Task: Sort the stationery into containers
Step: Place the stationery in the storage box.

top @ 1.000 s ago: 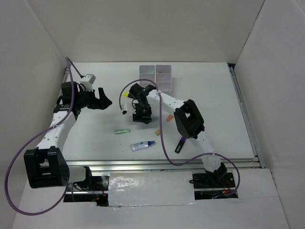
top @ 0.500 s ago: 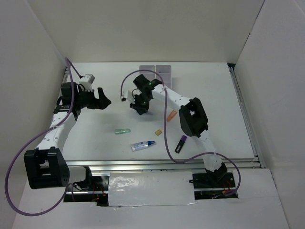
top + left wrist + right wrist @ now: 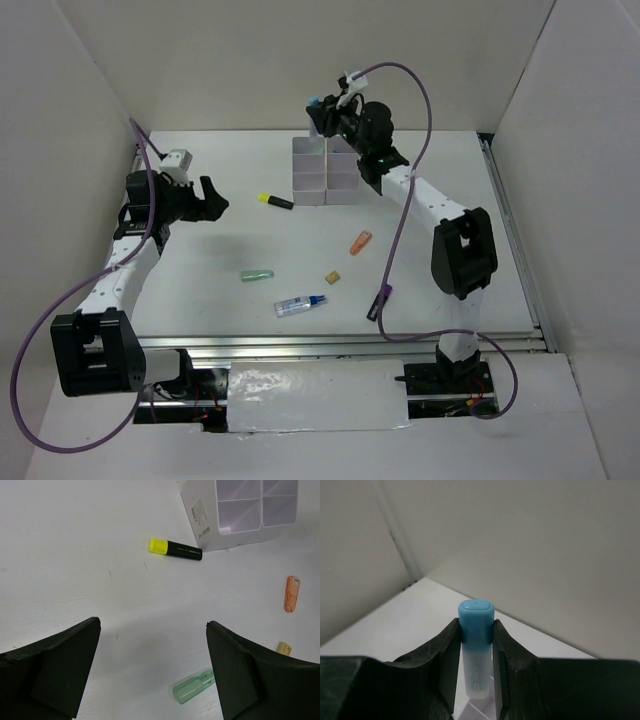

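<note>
My right gripper (image 3: 322, 108) is shut on a light-blue marker (image 3: 476, 612) and holds it in the air just above the back of the white bins (image 3: 310, 190). The marker stands upright between the jaws, blue end upward. My left gripper (image 3: 212, 200) is open and empty at the left, above the table. In its wrist view the gripper (image 3: 152, 630) looks down on the yellow-black marker (image 3: 175, 550), the green marker (image 3: 192, 686), the orange marker (image 3: 291, 593), the tan block (image 3: 283, 648) and the bins (image 3: 200, 520).
On the table lie the yellow-black marker (image 3: 275, 201), green marker (image 3: 257, 275), white tube with blue cap (image 3: 299, 305), tan block (image 3: 332, 277), orange marker (image 3: 360, 242) and purple marker (image 3: 380, 302). White walls close in the left, back and right.
My right gripper has risen from the middle of the table and swung back to above the bins with the light-blue marker in it. The left gripper has hardly moved.
</note>
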Motion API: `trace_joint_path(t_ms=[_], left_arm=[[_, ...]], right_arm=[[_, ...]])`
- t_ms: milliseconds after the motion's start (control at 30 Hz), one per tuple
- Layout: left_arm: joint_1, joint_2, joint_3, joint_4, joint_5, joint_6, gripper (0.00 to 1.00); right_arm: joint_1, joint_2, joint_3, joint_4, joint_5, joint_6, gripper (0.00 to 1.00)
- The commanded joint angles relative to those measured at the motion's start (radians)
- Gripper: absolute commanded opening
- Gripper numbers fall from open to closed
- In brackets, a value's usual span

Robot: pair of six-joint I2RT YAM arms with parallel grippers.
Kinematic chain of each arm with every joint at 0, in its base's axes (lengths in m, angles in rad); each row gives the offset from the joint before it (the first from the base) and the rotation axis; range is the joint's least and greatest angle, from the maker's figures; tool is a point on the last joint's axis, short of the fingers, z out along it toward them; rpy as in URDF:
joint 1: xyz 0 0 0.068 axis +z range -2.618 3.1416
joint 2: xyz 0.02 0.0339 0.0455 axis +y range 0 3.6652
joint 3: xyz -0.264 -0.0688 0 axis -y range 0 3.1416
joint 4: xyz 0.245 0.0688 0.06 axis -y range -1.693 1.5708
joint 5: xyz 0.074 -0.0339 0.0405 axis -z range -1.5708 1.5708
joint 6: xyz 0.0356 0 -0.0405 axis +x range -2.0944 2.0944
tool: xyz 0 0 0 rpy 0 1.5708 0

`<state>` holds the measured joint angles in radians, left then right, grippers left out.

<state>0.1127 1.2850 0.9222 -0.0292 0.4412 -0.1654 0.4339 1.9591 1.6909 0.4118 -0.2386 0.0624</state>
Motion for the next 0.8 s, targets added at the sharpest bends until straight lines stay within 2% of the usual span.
trace_joint_path(t_ms=[0,67,133,400,767], left_arm=[[0.005,-0.024,0.004,0.048,-0.032,0.003,0.99],[0.005,-0.021,0.012,0.032,-0.038,0.024,0.99],[0.007,-0.019,0.020,0.005,-0.044,0.038,0.99],[0.005,-0.007,0.024,-0.020,-0.081,0.038,0.99],[0.007,-0.009,0.030,-0.043,-0.104,0.050,0.99]], right_arm=[[0.039,0.064,-0.036,0.324,0.235,0.129,0.00],[0.043,0.102,-0.011,0.343,0.327,0.149,0.00],[0.042,0.121,0.003,0.349,0.355,0.190,0.00],[0.049,0.201,0.024,0.392,0.386,0.214,0.00],[0.043,0.299,0.116,0.369,0.407,0.180,0.01]])
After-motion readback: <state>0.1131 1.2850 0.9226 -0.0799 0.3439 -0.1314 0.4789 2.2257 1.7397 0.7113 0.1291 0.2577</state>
